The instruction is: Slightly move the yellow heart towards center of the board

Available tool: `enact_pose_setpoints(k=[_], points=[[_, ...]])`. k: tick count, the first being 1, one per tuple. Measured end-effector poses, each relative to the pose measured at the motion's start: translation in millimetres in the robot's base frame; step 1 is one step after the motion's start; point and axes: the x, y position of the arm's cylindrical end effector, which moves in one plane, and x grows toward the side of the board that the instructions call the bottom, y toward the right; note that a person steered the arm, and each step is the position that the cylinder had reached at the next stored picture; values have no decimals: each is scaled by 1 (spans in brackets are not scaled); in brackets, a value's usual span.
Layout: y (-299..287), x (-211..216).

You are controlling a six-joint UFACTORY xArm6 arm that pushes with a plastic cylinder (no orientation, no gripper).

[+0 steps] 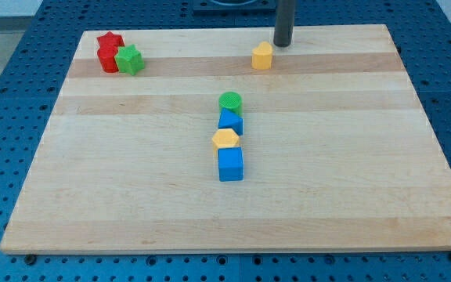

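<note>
The yellow heart sits near the view's top edge of the wooden board, a little right of the middle. My tip is just above and to the right of the heart, close to it; whether it touches cannot be told. In the middle of the board stands a short column of blocks: a green cylinder, a blue triangle, a yellow hexagon and a blue cube.
A red star, another red block and a green star cluster at the board's top left corner. A blue pegboard surface surrounds the board.
</note>
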Motion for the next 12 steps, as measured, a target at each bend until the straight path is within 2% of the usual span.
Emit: enact_pose_setpoints(k=[5, 9, 12], points=[[-14, 1], [-23, 33], [-54, 33]])
